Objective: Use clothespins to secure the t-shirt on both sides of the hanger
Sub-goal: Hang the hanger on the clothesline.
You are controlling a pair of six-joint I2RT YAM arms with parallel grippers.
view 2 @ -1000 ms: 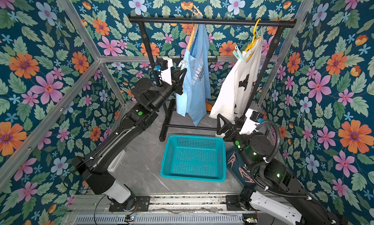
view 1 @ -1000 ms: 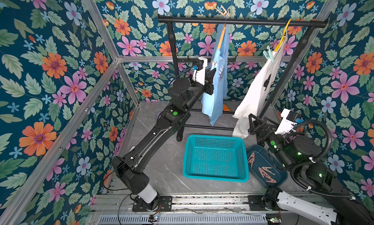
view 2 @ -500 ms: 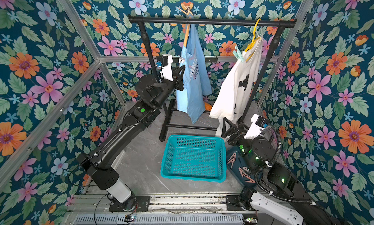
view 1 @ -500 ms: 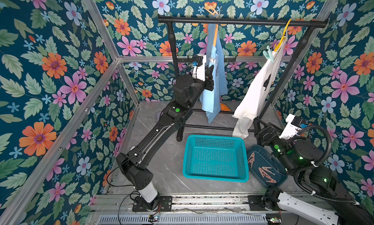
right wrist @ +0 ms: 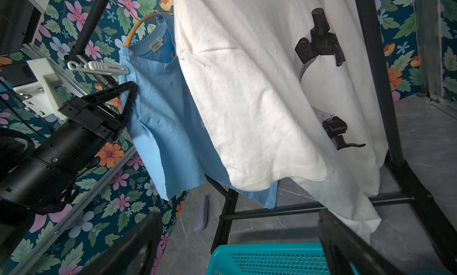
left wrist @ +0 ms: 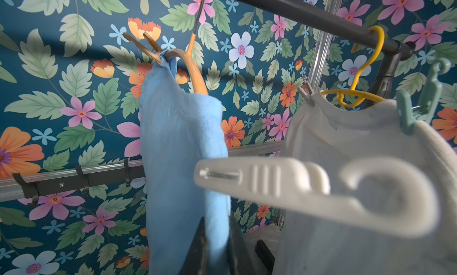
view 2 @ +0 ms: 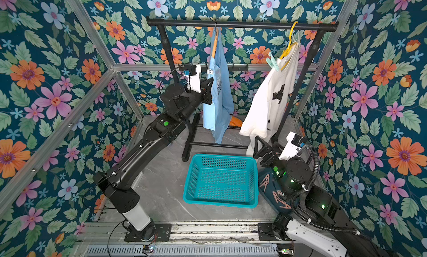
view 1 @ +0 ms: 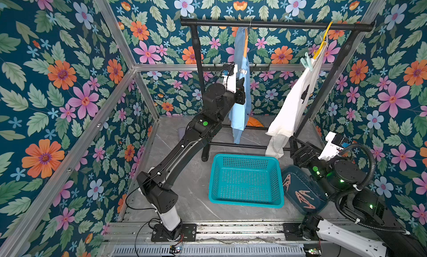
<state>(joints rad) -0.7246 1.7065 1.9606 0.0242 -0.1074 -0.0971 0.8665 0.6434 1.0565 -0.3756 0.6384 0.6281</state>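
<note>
Nearest, toward the floor's front edge: teal basket [view 1: 246,179], sitting flat. Dark tray [view 1: 300,181], lying just beside the basket at the front right corner and carrying loose pink clothespins [view 1: 302,195].

Right gripper [view 1: 294,147] is hovering over the tray's far end, jaws spread wide and grasping nothing, near the white t-shirt's [view 1: 291,110] hem.

Farther back, the left gripper [right wrist: 129,89] is reaching up and clenching the side edge of the blue t-shirt [view 1: 239,119]. White clothespin [left wrist: 284,182] is sticking out sideways from that edge, just above the fingers.

Blue t-shirt is hanging from an orange hanger [left wrist: 195,73] at the rail's middle. White t-shirt is hanging from a yellow hanger [left wrist: 382,42] near the rail's right end, a mint clothespin [left wrist: 430,88] clipping one shoulder.

Black rail [view 1: 288,25] is running across the back.
</note>
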